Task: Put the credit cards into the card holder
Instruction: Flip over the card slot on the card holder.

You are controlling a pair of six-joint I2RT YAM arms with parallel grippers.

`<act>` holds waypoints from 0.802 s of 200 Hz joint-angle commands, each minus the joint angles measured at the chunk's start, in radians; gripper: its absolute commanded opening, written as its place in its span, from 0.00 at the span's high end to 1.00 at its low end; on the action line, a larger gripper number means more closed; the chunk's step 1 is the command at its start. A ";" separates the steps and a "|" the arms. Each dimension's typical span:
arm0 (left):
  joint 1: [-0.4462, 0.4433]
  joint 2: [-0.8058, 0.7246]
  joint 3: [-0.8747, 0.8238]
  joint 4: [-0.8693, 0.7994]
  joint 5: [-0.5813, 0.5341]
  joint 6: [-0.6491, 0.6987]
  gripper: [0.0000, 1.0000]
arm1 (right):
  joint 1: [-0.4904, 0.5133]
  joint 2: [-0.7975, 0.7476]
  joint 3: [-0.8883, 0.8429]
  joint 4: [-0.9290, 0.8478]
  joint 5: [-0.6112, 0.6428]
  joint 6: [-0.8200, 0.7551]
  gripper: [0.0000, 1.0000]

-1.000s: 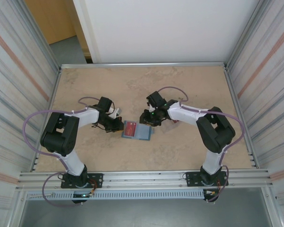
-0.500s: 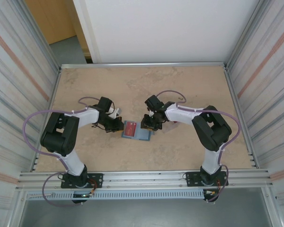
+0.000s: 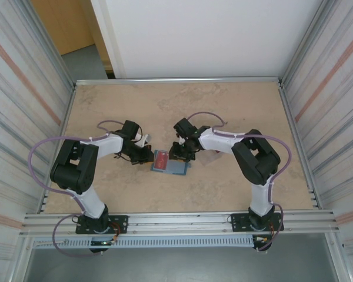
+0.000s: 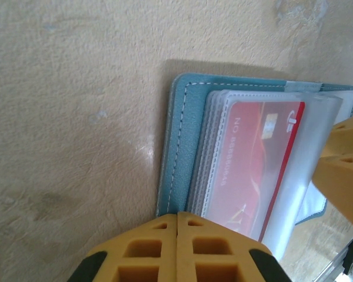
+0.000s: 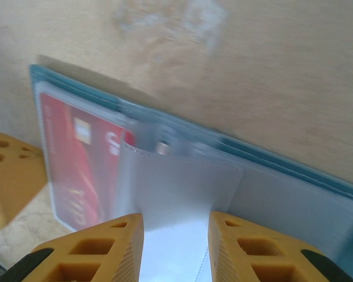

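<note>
Open card holder [image 3: 177, 167] lying left-right, credit card [image 3: 161, 160] at left end; left gripper [image 4: 177, 217] closed, right gripper [image 5: 175, 222] part-open, straddling clear sleeve [image 5: 176, 182].

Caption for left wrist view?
Shut left pincer at the edge of the open card holder, red credit card in a clear sleeve.

You have a beige mottled table [image 3: 235, 106]; the teal card holder [image 3: 176, 168] lies open on it, slightly toward six o'clock from centre.

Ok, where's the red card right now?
In the top view the red card lies mid-table, in the left half of the open card holder, under a clear sleeve, between the left hand and right hand.
</note>
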 commanded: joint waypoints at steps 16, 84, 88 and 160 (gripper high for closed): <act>-0.006 0.007 0.005 -0.014 0.011 -0.014 1.00 | 0.015 0.066 0.066 0.072 -0.101 0.023 0.67; -0.008 0.009 0.008 -0.012 0.017 -0.015 1.00 | 0.038 0.062 0.078 0.133 -0.162 0.049 0.66; -0.008 0.010 0.011 -0.015 0.016 -0.015 1.00 | 0.037 0.063 0.076 0.135 -0.162 0.050 0.66; 0.019 -0.065 0.023 -0.049 0.047 -0.008 1.00 | 0.021 0.121 0.033 0.158 -0.136 0.063 0.67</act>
